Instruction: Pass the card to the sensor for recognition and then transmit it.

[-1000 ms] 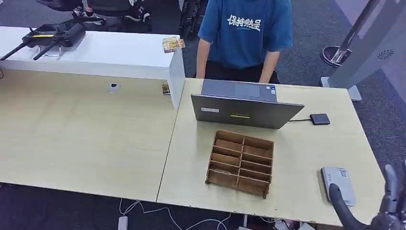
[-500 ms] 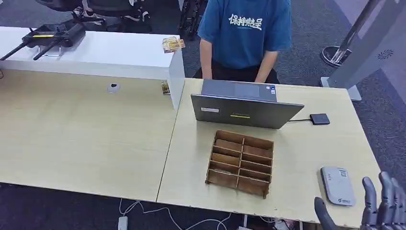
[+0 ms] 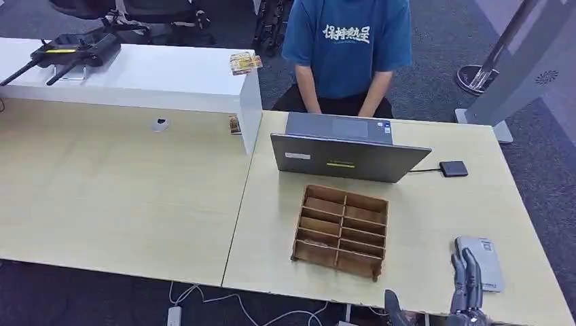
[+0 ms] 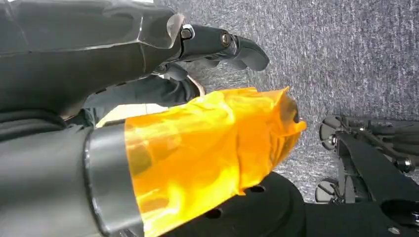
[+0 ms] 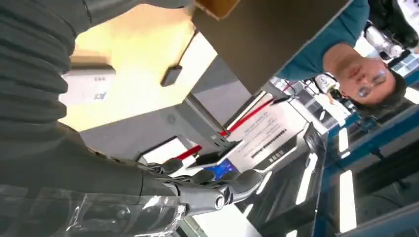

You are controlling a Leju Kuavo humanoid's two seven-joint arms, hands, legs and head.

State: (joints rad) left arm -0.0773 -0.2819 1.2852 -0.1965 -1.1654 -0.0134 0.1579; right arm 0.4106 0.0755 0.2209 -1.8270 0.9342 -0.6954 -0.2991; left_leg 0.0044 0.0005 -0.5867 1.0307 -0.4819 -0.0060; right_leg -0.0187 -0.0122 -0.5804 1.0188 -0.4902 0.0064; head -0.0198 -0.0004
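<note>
A flat grey and white card (image 3: 479, 261) lies near the front right corner of the right table (image 3: 435, 210); the right wrist view shows it too (image 5: 86, 86). A small black sensor box (image 3: 454, 168) sits at the laptop's right, joined to it by a cable. My right hand (image 3: 466, 288) rises over the table's front edge just in front of the card, fingers straight, thumb apart, holding nothing. Its fingers (image 5: 217, 190) are stretched out and bare. My left hand (image 4: 123, 54) hangs over the grey carpet with nothing in it, an orange film over its thumb.
A wooden divided organiser (image 3: 343, 231) stands mid-table left of the card. Behind it is an open grey laptop (image 3: 350, 155), and a person in a blue shirt (image 3: 346, 47) sits at it. A white counter (image 3: 136, 75) carries a black controller.
My right hand has moved left from the table's right corner to just in front of the card. The person has moved both forearms closer together behind the laptop.
</note>
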